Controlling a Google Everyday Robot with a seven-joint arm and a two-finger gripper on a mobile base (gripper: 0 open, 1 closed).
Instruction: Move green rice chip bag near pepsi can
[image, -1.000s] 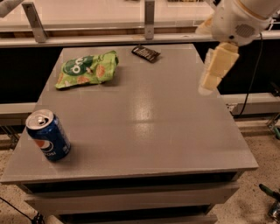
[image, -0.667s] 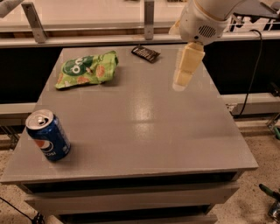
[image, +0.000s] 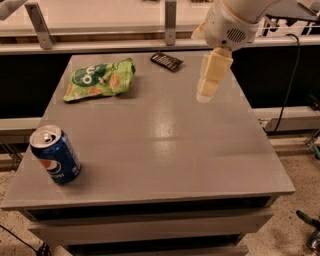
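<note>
The green rice chip bag (image: 99, 79) lies flat at the table's far left, a light-green pouch with a dark-green round logo. The pepsi can (image: 55, 156) stands upright at the near left corner, blue with a silver top. My gripper (image: 205, 94) hangs from the white arm (image: 231, 22) above the far right part of the table, pointing down. It is well to the right of the bag and holds nothing. It is far from the can.
A small dark flat packet (image: 167, 61) lies at the table's far edge, between the bag and the gripper. The grey table (image: 165, 150) has a counter with metal rail posts (image: 171, 20) behind it. A black cable (image: 291, 75) hangs at the right.
The gripper has moved left from the table's right edge to over its far right part. The bag, the can and the packet have not moved.
</note>
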